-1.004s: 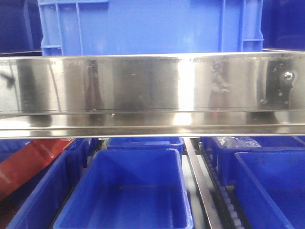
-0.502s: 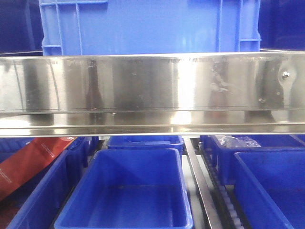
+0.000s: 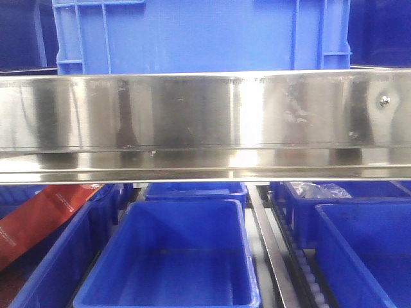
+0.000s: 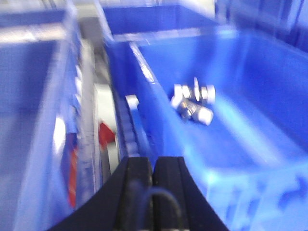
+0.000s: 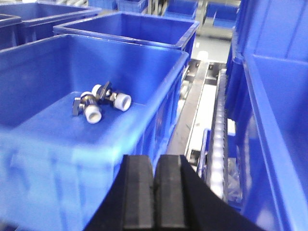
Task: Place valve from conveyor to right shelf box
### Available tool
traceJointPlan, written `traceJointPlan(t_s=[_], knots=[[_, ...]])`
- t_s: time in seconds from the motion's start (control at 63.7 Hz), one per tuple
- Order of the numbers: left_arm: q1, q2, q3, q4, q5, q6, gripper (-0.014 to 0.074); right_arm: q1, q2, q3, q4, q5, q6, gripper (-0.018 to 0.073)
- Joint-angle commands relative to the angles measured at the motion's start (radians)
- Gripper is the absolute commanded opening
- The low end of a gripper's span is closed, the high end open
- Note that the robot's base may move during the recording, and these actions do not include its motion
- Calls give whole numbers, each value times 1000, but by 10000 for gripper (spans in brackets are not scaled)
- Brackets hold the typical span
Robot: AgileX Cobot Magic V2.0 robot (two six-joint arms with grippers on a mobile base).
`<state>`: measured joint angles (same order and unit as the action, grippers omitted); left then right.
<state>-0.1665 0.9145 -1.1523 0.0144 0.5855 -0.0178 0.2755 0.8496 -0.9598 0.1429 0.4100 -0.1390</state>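
In the front-facing view, a polished steel shelf beam [image 3: 205, 122] spans the whole width. A large blue crate [image 3: 202, 35] stands above it. Below, an empty blue bin [image 3: 173, 256] sits in the middle, with more blue bins on either side and a red packet [image 3: 38, 221] at the lower left. No gripper or valve shows here.

The left wrist view is blurred. The left gripper [image 4: 153, 180] has its two black fingers pressed together with nothing between them. Beyond it, to the right, the valve [image 4: 193, 102] lies on the floor of a blue bin [image 4: 250, 159], well apart from the fingertips. A roller track [image 4: 108, 130] runs between that bin and the next bin on the left.

In the right wrist view, the right gripper [image 5: 154, 185] is likewise closed and empty. A valve [image 5: 98, 102], silvery with pale round ends, rests on the floor of a blue shelf box [image 5: 154, 108] to the left of the gripper. A roller rail [image 5: 219, 139] runs on the right.
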Motion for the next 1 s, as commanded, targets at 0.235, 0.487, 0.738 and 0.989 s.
traceJointPlan(t_s=[0.235,0.487,0.738,0.989], knots=[[4,-415,470,2,-247,-11,-111,-4,-362,367,-8,-140,2,-155],[4,-663,699,2,-324,-11,-111,-4,-531,491,-8,-148,2,-155],[4,-760,799,2,-401,-11,-111,-4,-537,496,-8,-148,2,-155],[4,-760,799,2,-393,-11,-111,-4,-539,496,-8,-147,2,-155]])
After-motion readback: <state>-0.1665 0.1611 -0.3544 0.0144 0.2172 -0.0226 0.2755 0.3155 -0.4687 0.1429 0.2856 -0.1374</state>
